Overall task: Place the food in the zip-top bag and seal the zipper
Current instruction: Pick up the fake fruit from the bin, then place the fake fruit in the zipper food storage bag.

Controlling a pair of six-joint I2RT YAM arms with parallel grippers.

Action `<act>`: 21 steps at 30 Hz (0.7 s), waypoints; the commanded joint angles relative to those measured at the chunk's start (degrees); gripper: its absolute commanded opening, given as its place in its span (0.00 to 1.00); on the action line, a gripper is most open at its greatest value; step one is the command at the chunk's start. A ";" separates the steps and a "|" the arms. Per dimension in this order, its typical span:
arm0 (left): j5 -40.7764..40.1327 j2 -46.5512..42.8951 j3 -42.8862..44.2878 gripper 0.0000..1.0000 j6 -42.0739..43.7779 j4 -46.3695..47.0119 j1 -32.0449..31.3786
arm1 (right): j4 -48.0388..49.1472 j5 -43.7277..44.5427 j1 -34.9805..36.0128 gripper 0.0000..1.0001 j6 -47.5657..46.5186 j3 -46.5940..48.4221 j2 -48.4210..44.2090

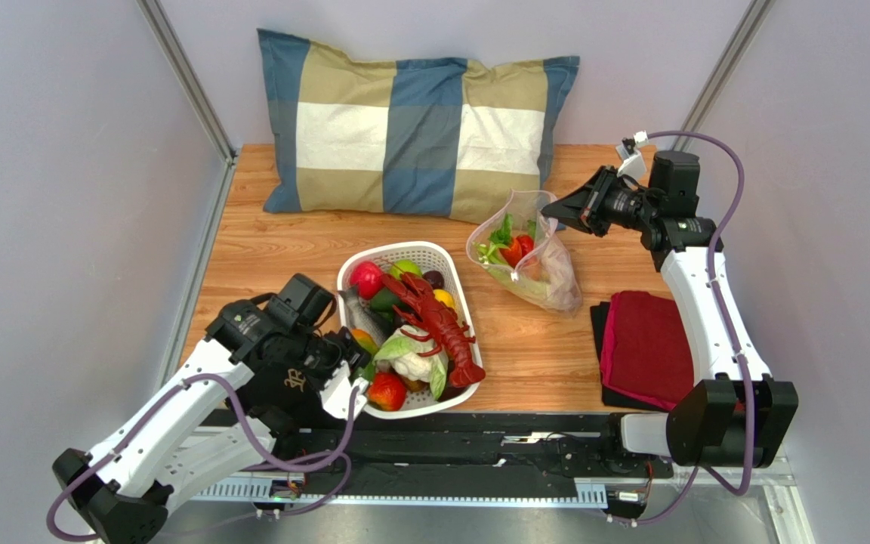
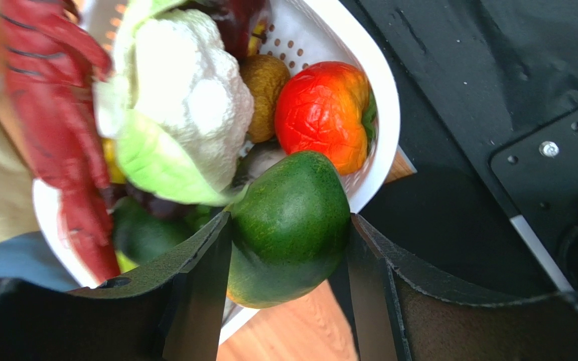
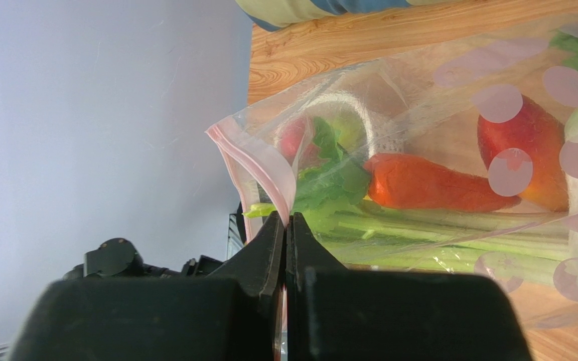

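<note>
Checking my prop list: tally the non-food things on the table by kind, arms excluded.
Pillow: 1
White basket: 1
Zip-top bag: 1
Red cloth: 1
Dark mat under it: 1
Black bag with gold emblem: 1
Total: 6

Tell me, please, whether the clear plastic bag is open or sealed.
Open: the right tool pinches the pinkish rim of the clear plastic bag; its mouth gapes.

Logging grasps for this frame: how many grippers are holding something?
2. The left gripper is shut on a green fruit at the white basket's rim; the right gripper pinches the zip-top bag at its zipper.
</note>
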 commanded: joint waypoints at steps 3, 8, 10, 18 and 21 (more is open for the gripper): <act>4.44 -0.54 10.94 0.14 4.75 -16.96 -0.02 | -0.27 -0.59 0.27 0.00 -1.20 2.21 0.47; 8.74 3.84 23.74 0.01 -1.36 -18.91 -0.03 | -0.61 -0.77 0.18 0.00 -1.81 2.39 0.39; 12.52 6.74 29.39 0.00 -6.55 -14.71 0.06 | -0.79 -0.85 0.27 0.00 -2.16 2.47 0.38; 25.98 26.26 52.70 0.00 -46.27 19.46 -0.90 | -1.76 -1.47 0.27 0.00 -4.45 2.74 -0.23; 26.86 29.69 52.01 0.00 -56.57 33.75 -2.39 | -1.76 -1.56 0.36 0.00 -4.54 3.18 -0.49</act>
